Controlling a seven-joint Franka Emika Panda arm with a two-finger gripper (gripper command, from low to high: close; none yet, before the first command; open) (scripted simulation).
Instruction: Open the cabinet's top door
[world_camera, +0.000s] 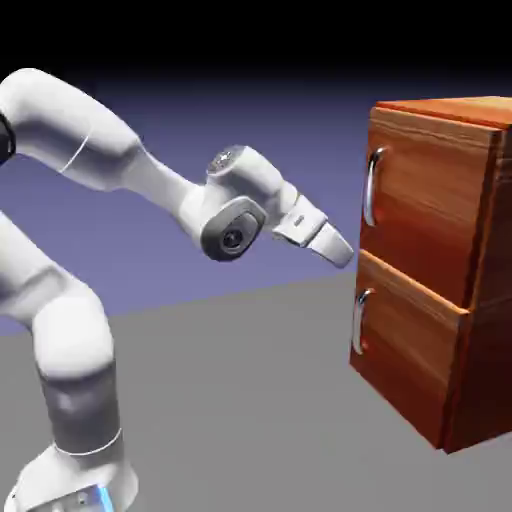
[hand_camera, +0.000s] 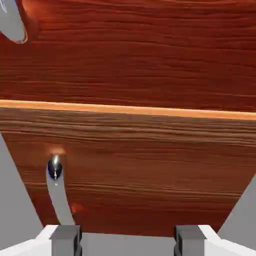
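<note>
The cabinet stands at the right of the exterior view, reddish-brown wood with two stacked front panels. The top door carries a vertical curved silver handle near its left edge. My gripper hangs in the air just short of the cabinet front, level with the seam between the panels and below that handle, touching nothing. In the hand view the top door fills the upper half, its handle's end at the top left corner. My gripper is open with nothing between its fingertips.
The lower panel has its own silver handle; this lower handle shows in the hand view at the bottom left, under the orange seam. A grey floor lies under the arm.
</note>
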